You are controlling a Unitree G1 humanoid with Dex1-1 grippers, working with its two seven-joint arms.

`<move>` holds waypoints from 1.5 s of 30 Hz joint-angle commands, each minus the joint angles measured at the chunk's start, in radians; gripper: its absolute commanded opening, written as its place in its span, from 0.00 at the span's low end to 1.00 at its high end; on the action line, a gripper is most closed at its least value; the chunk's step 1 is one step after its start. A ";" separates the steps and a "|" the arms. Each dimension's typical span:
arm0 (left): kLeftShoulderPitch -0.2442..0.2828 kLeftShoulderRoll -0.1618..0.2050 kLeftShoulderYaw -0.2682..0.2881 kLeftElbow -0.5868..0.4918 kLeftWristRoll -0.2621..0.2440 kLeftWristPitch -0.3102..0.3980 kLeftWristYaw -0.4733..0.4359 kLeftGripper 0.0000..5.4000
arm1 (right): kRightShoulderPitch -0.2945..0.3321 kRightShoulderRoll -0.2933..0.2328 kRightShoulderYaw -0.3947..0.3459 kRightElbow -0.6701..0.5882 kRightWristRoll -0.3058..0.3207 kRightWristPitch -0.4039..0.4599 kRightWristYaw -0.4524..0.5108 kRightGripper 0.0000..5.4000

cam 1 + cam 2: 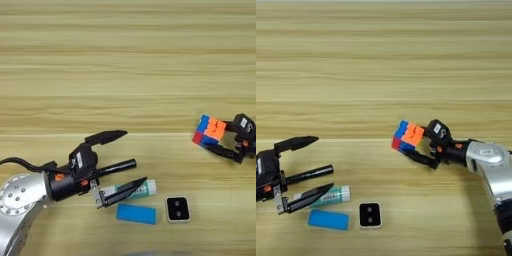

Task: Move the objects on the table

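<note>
My right hand (418, 150) grips the puzzle cube (407, 136) across opposite faces, rigid, light, maybe twisty, at bench (125, 60) right; left hand (125, 160) gapes wide around the slim, rollable marker (117, 167), holding nothing.

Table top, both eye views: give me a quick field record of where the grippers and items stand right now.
left gripper: open, fingers spread either side of the black marker pen
right gripper: shut on the puzzle cube, right of centre
glue stick: lying under the lower left finger, partly hidden
blue block: flat, in front of the glue stick
white square: black face up, right of the blue block
table: far half bare wood
</note>
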State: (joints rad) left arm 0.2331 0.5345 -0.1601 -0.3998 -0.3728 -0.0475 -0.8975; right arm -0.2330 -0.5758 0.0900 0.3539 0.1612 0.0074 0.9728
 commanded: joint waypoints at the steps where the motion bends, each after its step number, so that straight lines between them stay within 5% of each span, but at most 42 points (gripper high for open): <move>1: -0.005 0.009 0.002 -0.004 0.011 0.000 -0.001 1.00 | -0.027 -0.003 -0.008 -0.008 -0.007 -0.009 -0.001 0.64; 29: -0.025 0.005 -0.010 0.000 0.025 0.004 0.000 1.00 | 0.131 -0.065 0.003 -0.535 0.175 0.068 0.184 0.62; 45: -0.014 0.014 -0.011 -0.025 0.016 0.011 -0.007 1.00 | 0.141 -0.080 0.095 -0.646 0.206 0.100 0.254 0.62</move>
State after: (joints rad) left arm 0.2168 0.5332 -0.1691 -0.4067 -0.3583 -0.0460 -0.8984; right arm -0.0848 -0.6512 0.1676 -0.2700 0.3601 0.0975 1.2252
